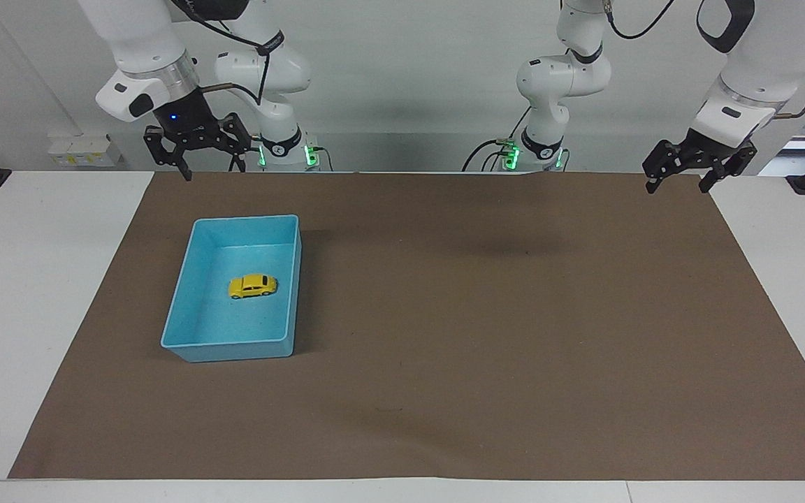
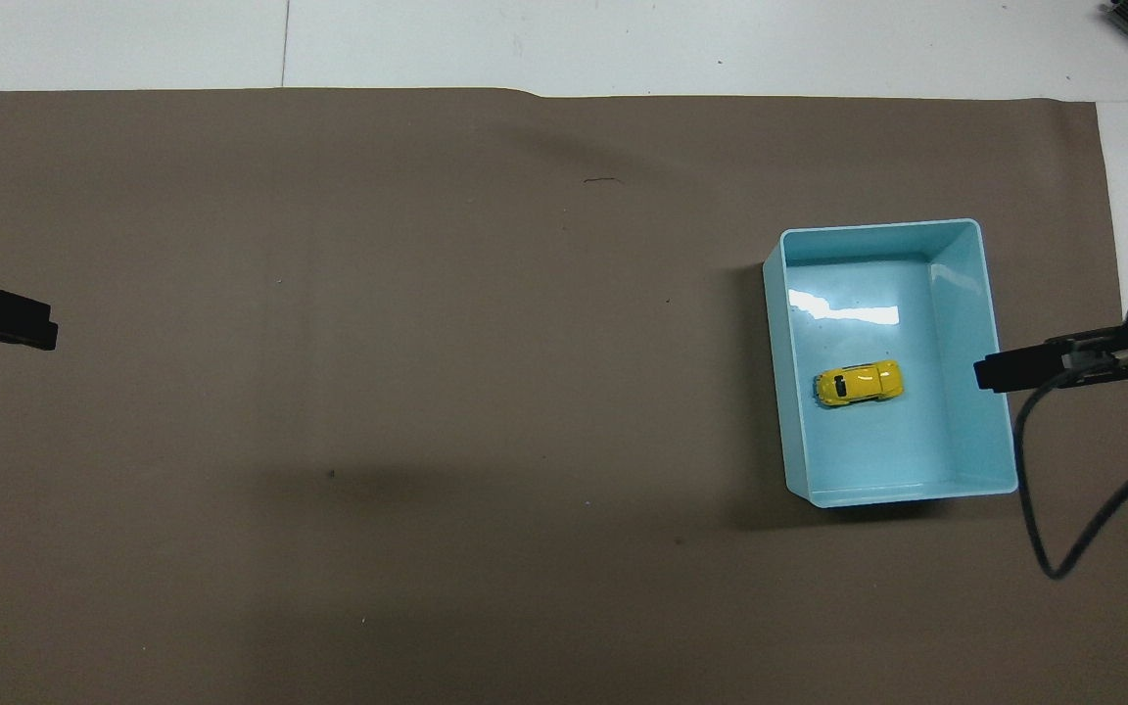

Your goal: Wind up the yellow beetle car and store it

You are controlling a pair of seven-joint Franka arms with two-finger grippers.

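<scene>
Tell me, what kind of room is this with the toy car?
Probably a robot lab. Two white robot arms stand at a table spread with a brown mat. A yellow beetle car sits in a blue bin, and cables run from the arm bases.

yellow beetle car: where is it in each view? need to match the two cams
Facing view: the tiny bright yellow beetle-shaped toy car sits on the floor of the light blue rectangular plastic bin, in the picture's left half, about mid-height.
Overhead view: the same car lies in that bin, in the picture's right half, about mid-height.
Shared landmark: the blue bin on the brown paper mat, toward the right arm's end of the table.
</scene>
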